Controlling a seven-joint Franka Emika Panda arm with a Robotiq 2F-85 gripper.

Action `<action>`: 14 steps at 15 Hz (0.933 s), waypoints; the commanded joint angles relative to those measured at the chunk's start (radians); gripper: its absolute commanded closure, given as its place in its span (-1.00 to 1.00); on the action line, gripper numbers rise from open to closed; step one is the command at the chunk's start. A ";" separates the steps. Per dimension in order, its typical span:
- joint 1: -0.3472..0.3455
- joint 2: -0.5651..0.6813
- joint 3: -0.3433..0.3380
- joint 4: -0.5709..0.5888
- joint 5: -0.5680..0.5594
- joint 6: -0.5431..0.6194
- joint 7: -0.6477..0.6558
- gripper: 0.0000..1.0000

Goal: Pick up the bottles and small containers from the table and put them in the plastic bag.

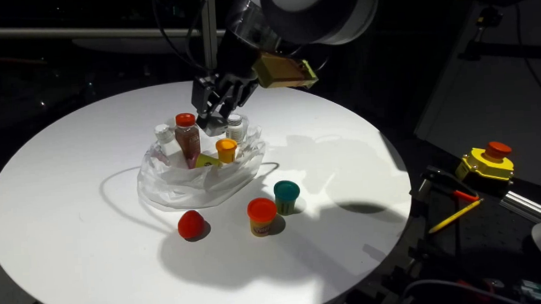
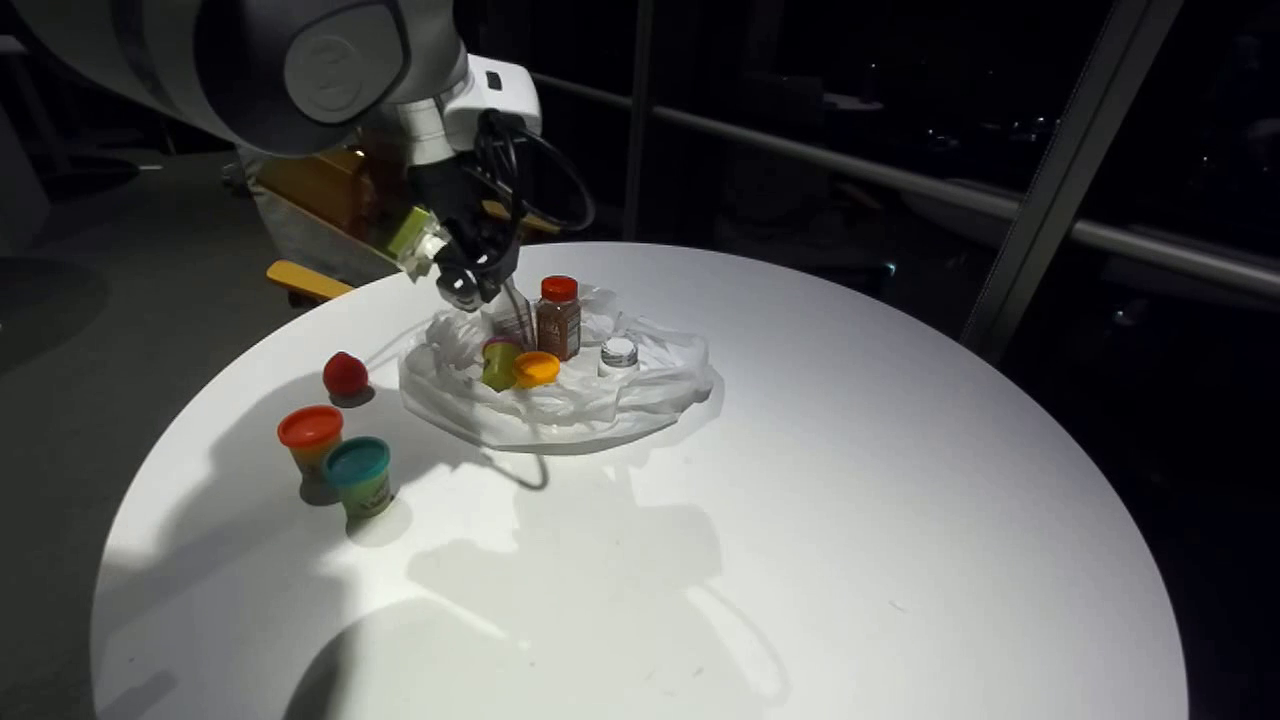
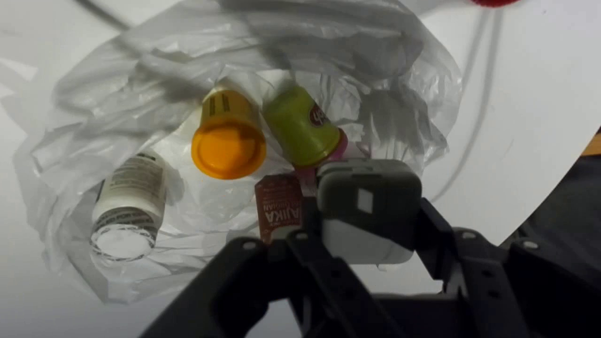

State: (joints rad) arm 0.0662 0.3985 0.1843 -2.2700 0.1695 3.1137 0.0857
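White round bench (image 1: 94,261), in an exterior view: red-lidded pot (image 1: 261,211) stands at 5 o'clock of the plastic bag (image 1: 190,187), teal-lidded pot (image 1: 286,197) at 4; red-capped bottle (image 1: 188,139) and orange pot (image 1: 227,151) inside. Claw (image 3: 368,211) above, toward 12 o'clock, grasping a grey-white container (image 3: 368,241).

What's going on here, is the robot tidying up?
Looks like it: its gripper is holding a small whitish container at the opening of the plastic bag. A red-capped bottle, orange pot and white bottle are inside already. A red-lidded pot and teal-lidded pot stand outside, on the table.
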 commanded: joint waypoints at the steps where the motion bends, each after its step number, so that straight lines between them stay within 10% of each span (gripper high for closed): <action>1: -0.024 0.102 0.020 0.115 0.021 0.084 0.029 0.48; 3: -0.014 0.149 0.002 0.167 0.012 0.104 0.046 0.48; 5: -0.017 0.182 0.000 0.206 0.010 0.100 0.055 -0.52; 10: -0.049 0.185 0.023 0.210 0.008 0.106 0.048 -1.00; 14: -0.055 0.089 0.023 0.132 0.022 0.087 0.074 -1.00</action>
State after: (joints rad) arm 0.0086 0.5776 0.2130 -2.0725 0.1725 3.2222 0.1304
